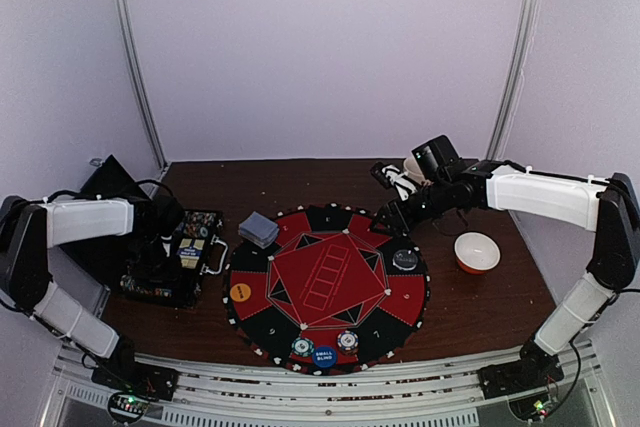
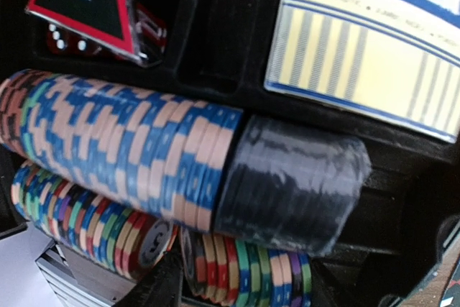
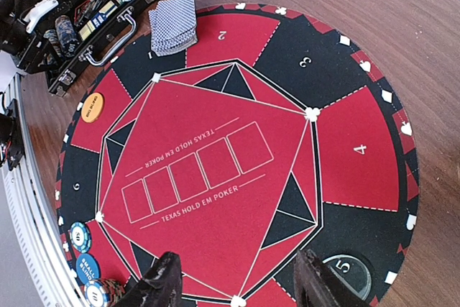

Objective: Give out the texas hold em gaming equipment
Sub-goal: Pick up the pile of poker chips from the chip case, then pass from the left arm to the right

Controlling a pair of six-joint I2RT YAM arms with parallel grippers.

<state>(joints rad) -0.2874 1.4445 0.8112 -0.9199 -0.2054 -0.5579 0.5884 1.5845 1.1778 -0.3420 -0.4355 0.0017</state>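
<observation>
The round red-and-black poker mat [image 1: 328, 287] carries a grey-blue card deck [image 1: 258, 230], an orange button [image 1: 240, 292], a blue "small blind" button [image 1: 324, 355], two chip piles [image 1: 347, 340] and a dark chip [image 1: 405, 259]. My left gripper [image 2: 244, 289] is down in the black chip case [image 1: 185, 252]. It looks open, one finger [image 2: 154, 285] wedged into the lower row of multicoloured chips [image 2: 244, 264]. Blue-and-peach chips [image 2: 122, 141] and dark chips [image 2: 295, 177] lie above. My right gripper [image 3: 237, 285] is open and empty above the mat [image 3: 215, 141], near the dark "5" chip [image 3: 347, 272].
A small orange-rimmed white bowl [image 1: 477, 252] stands right of the mat. A white mug [image 1: 402, 179] stands behind my right arm. The case's open lid [image 1: 110, 182] rises at the far left. The right wrist view also shows the deck [image 3: 175, 21] and the case [image 3: 79, 26].
</observation>
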